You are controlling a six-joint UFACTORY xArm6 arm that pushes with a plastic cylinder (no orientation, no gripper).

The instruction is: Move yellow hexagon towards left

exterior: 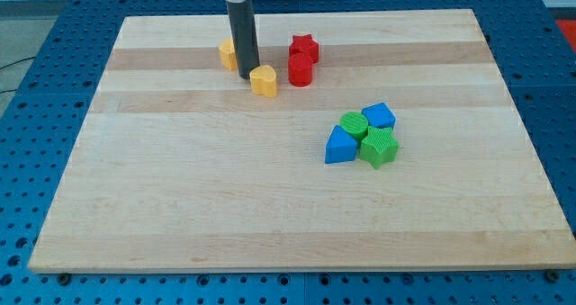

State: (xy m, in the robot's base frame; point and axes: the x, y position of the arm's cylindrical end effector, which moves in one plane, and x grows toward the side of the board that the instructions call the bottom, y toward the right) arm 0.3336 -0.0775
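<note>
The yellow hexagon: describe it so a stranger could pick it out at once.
Start at the dark rod near the top of the wooden board. The yellow hexagon sits just to the view's left of the rod, partly hidden behind it. The other yellow block lies lower, to the view's right of my tip.

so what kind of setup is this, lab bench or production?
Likely a lab test bench: a light wooden board lies on a blue perforated table, with small printed blocks like the red cylinder and the rod's tip among them.
</note>
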